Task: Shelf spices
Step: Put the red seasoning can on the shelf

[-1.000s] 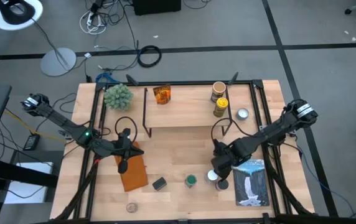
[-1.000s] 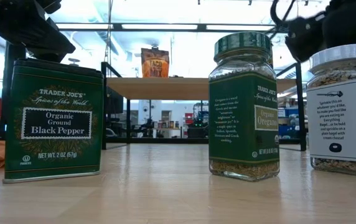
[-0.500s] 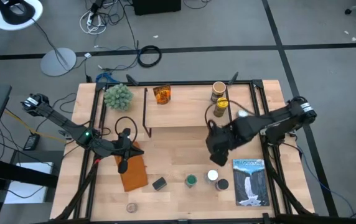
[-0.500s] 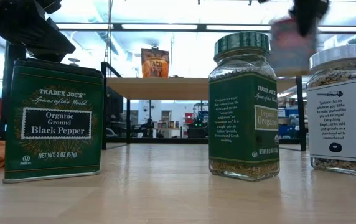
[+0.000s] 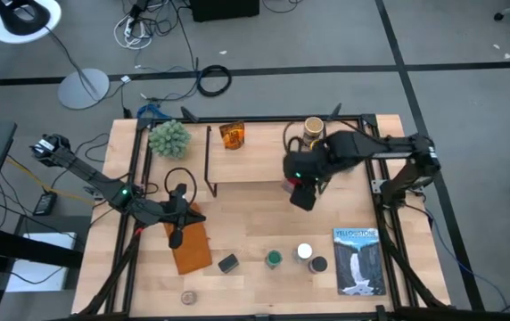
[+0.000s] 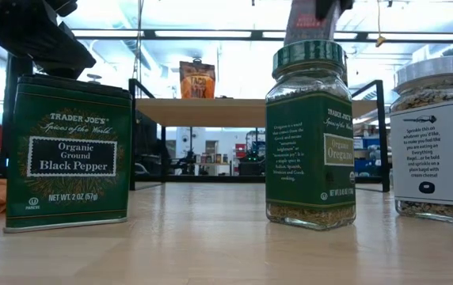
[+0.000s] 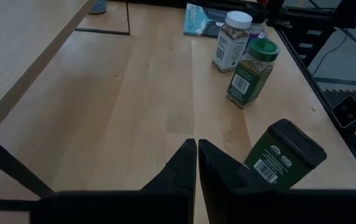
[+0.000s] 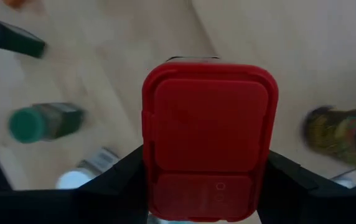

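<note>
My right gripper [image 5: 301, 189] is shut on a red-lidded spice tin [image 8: 209, 137] and hangs high over the front edge of the shelf [image 5: 264, 160], a light board on black wire legs. An amber jar [image 5: 231, 135] and a tan jar [image 5: 314, 130] stand on the shelf. Near the table's front stand a black pepper tin [image 5: 228, 263], a green-lidded oregano jar [image 5: 274, 259], a white-lidded jar [image 5: 304, 252] and a dark-lidded jar [image 5: 318, 265]. My left gripper [image 5: 176, 234] waits shut over the orange notebook [image 5: 190, 248]. My right gripper pinches the tin between its two fingers, one on each of two opposite sides just below the red lid [image 8: 148, 163]. The fingers [image 8: 123, 171] come from above, pointing steeply down. The tin is lifted clear, upright, with its lid up toward the wrist.
A green plant ball [image 5: 168, 136] sits on the table to the left of the shelf. A blue-and-white book [image 5: 359, 260] lies at the near right. A small round tin [image 5: 188, 297] sits by the front edge. Bare tabletop [image 5: 255, 214] lies between the shelf and the jars.
My right gripper has risen from among the jars beside the book and swung toward the far edge and somewhat left, reaching the shelf's front edge, rolling its wrist on the way. The red-lidded tin has gone up with it, lifted clear of the table.
</note>
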